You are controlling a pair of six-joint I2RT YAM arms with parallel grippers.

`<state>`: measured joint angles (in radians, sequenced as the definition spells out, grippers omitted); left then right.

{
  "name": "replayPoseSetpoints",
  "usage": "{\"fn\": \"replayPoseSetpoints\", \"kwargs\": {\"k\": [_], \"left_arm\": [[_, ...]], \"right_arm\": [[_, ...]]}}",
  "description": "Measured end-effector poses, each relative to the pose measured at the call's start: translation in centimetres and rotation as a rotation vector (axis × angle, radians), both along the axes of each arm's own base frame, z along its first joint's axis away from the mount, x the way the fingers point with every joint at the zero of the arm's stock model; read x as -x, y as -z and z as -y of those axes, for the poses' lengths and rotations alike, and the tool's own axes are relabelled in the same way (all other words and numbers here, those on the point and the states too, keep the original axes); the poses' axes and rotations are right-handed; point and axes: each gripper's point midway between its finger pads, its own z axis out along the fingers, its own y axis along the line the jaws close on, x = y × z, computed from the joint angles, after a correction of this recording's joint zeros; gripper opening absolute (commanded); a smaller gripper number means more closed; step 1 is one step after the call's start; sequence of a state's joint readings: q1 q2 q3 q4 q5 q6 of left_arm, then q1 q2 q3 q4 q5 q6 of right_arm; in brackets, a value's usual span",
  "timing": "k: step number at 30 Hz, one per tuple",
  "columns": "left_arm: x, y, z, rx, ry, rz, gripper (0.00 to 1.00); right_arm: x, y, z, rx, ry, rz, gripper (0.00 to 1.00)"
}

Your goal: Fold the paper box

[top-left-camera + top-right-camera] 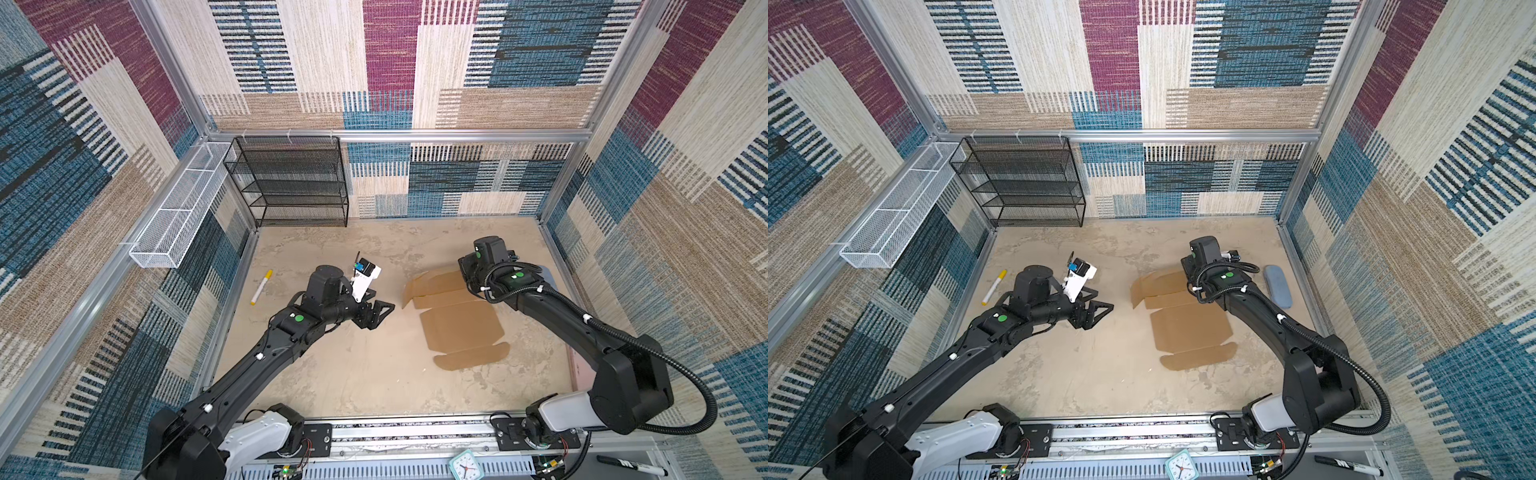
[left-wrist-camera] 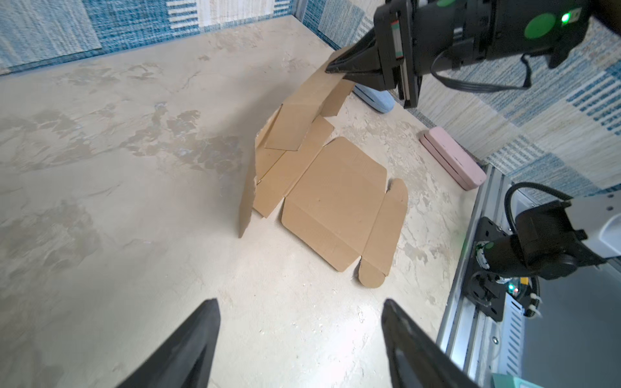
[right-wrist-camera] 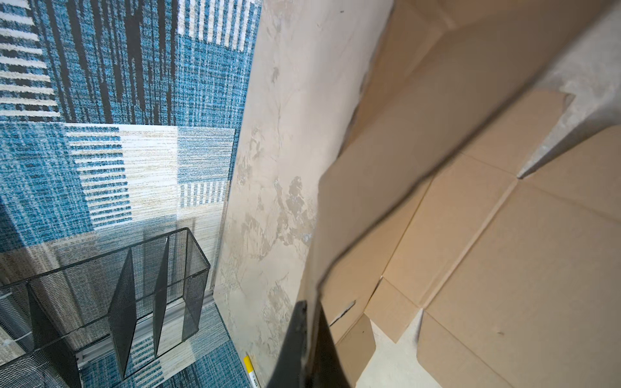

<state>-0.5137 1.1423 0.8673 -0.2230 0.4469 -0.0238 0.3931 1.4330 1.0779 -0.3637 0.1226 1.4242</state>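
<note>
Left gripper (image 1: 380,316): jaws spread, empty, short of the paper box (image 1: 461,328), which lies right of centre on the table (image 1: 332,374). Near flap and main panel flat, unfolded. 1 far panel stands raised, pinched by the right gripper (image 2: 339,67). Most folding seems left. In both top views the arm hides that pinch.

Both top views look steeply down over the whole counter (image 1: 353,374); both close wrist views share the paper box (image 2: 336,201).
</note>
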Motion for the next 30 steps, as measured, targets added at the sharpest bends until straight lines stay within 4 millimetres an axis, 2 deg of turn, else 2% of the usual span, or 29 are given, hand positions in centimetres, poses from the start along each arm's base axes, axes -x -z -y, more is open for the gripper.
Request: {"fn": "replayPoseSetpoints", "kwargs": {"k": [5, 9, 20, 23, 30], "left_arm": [[-1.4, 2.1, 0.8, -0.038, 0.039, 0.066, 0.79], [-2.6, 3.2, 1.1, -0.066, 0.048, 0.113, 0.78], [-4.2, 6.4, 2.1, -0.087, 0.059, 0.114, 0.78], [-4.7, 7.3, 2.5, -0.084, 0.061, 0.118, 0.74], [-5.4, 7.7, 3.2, -0.088, 0.066, 0.190, 0.74]], "right_arm": [[-0.3, 0.0, -0.1, 0.004, -0.007, 0.011, 0.00], [-0.1, 0.8, -0.2, -0.011, -0.017, 0.035, 0.00], [0.1, 1.7, -0.5, -0.097, -0.028, 0.152, 0.00], [-0.1, 1.8, -1.0, -0.119, -0.043, 0.171, 0.00], [0.2, 2.1, -1.0, -0.140, -0.046, 0.208, 0.00]]}}
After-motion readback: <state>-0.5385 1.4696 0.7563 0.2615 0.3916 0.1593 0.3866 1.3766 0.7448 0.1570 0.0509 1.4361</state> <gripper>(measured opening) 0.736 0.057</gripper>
